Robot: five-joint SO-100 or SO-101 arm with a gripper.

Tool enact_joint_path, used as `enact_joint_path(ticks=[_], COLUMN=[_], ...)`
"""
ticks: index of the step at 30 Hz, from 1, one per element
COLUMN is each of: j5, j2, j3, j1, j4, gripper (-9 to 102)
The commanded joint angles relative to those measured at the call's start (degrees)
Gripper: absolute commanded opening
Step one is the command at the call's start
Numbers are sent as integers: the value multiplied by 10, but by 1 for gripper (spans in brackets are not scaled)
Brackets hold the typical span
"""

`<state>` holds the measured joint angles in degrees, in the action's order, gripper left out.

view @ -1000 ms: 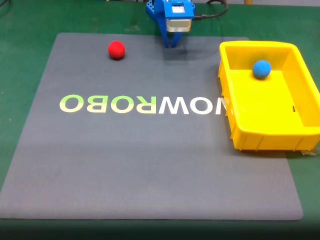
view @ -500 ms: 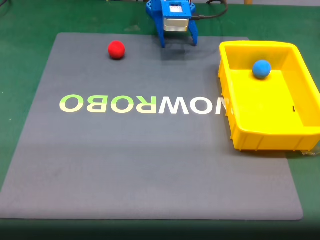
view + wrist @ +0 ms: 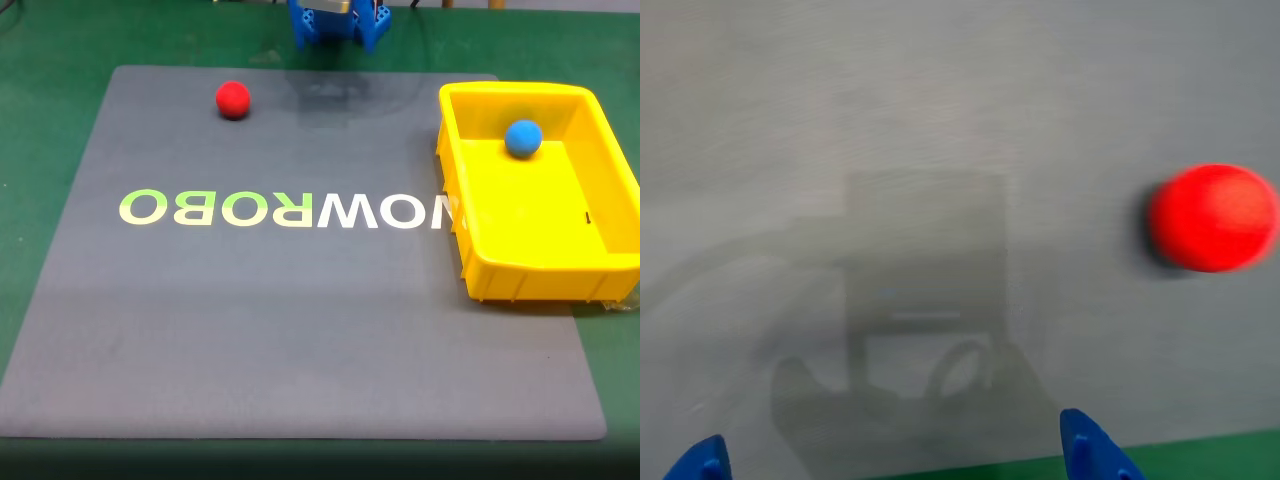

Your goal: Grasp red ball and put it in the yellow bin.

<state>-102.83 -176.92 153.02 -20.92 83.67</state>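
The red ball point(image 3: 233, 99) rests on the grey mat near its far left corner in the fixed view; the wrist view has the red ball point(image 3: 1213, 217) at the right, blurred. My blue gripper point(image 3: 338, 42) hangs at the top edge of the fixed view, above the mat's far edge and to the right of the ball, apart from it. It is open with nothing between its fingertips point(image 3: 1085, 448); in the wrist view the gripper point(image 3: 895, 452) just pokes in from the bottom. The yellow bin point(image 3: 510, 90) stands on the mat's right side.
A blue ball point(image 3: 523, 137) lies inside the yellow bin near its far wall. The grey mat point(image 3: 300, 320) carries mirrored "NOWROBO" lettering point(image 3: 285, 208) across its middle. Green table point(image 3: 50, 120) surrounds the mat.
The gripper went from shut to open, then lifted and drew back toward the top edge of the fixed view. Both balls and the bin stayed put.
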Motion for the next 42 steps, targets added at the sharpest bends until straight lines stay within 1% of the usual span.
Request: enact_joint_path(ticks=[1, 4, 7, 10, 13, 17, 22, 35, 42], j5=[-30, -47, -62, -72, -75, -66, -42, -34, -30], j2=[24, 45, 80, 133, 187, 250, 316, 447, 517], j3=[-41, -49, -47, -45, -43, -42, -42, -56, -86], j1=[-76, -137, -195, -236, -257, -256, -229, -205, -201], j4=[-49, -84, -142, -204, -259, -311, -369, -478, -517], gripper=[38, 38, 38, 38, 38, 37, 37, 37, 37])
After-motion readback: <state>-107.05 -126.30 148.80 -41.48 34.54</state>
